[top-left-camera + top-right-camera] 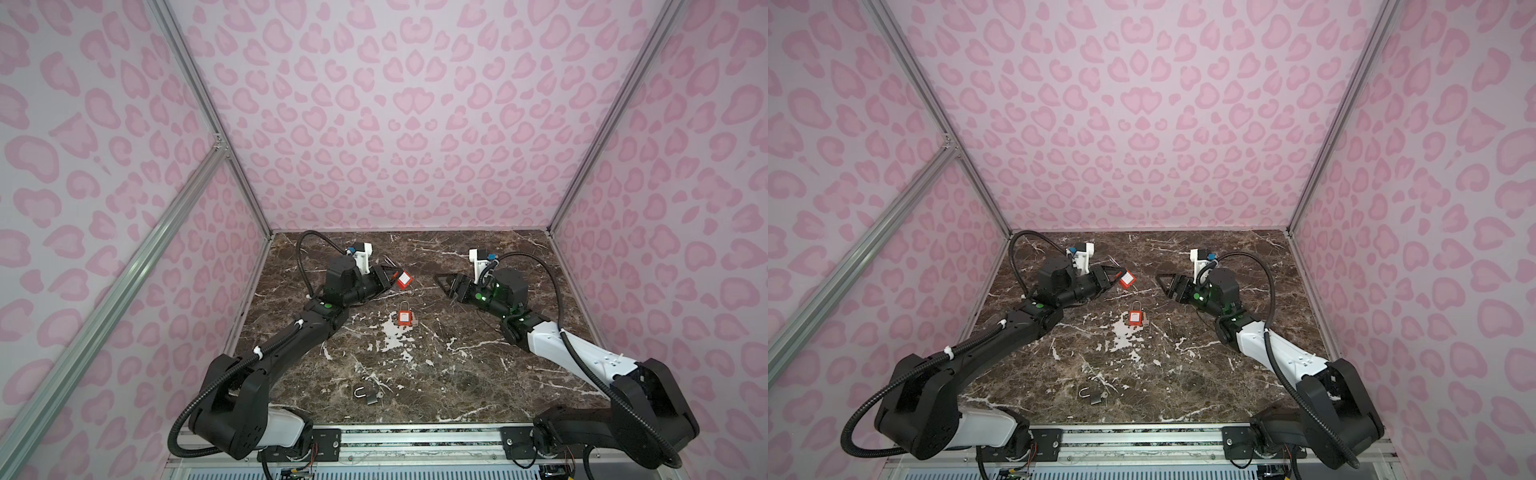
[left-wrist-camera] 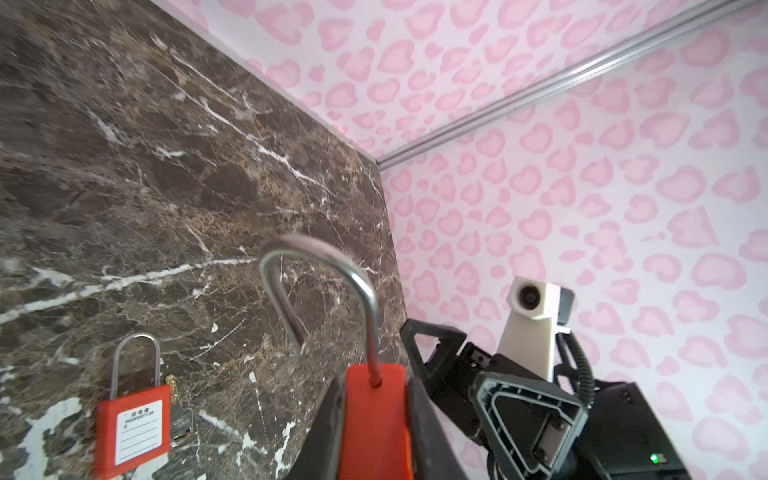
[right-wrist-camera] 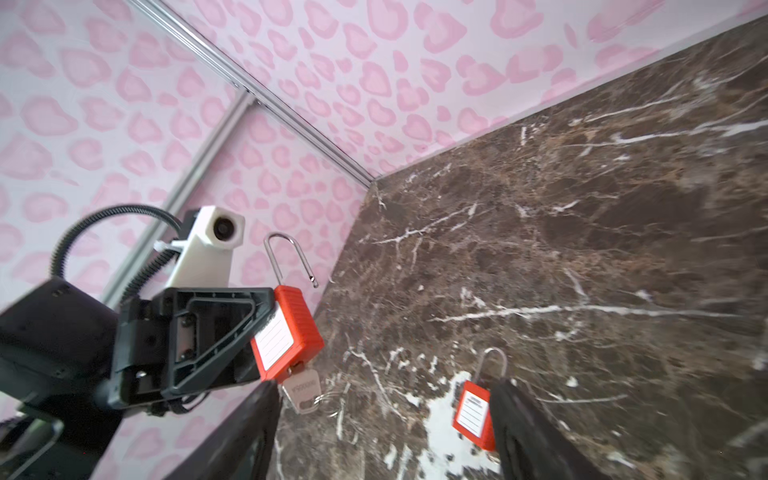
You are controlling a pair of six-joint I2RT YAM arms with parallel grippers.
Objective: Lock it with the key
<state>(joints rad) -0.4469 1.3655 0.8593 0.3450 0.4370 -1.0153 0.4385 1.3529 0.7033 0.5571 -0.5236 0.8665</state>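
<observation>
Left gripper [image 1: 392, 277] is pinching the red padlock [image 1: 403, 280] by its body, jaws pressing on the two flat sides, and holding it lifted off the bench [image 1: 457, 374] near the rear edge, a bit left of middle. In the left wrist view the padlock [image 2: 376, 419] is sitting between the fingers with its shackle [image 2: 320, 291] popped open, one leg free of the body. In the right wrist view the key [image 3: 301, 390] is sticking out of the bottom of the body, with a key ring [image 3: 328, 401] hanging off it.

Right gripper [image 1: 446, 283] is hovering well apart from the padlock on the right, jaws spread wide and gripping nothing, pointing toward the held lock.

A second red padlock [image 1: 403, 318] is lying flat around the middle of the bench in both top views, with its shackle looking seated and a loose key [image 2: 180, 419] lying just beside its body. A small metal padlock [image 1: 368, 395] is lying near the front edge, too small to tell its shackle state.
</observation>
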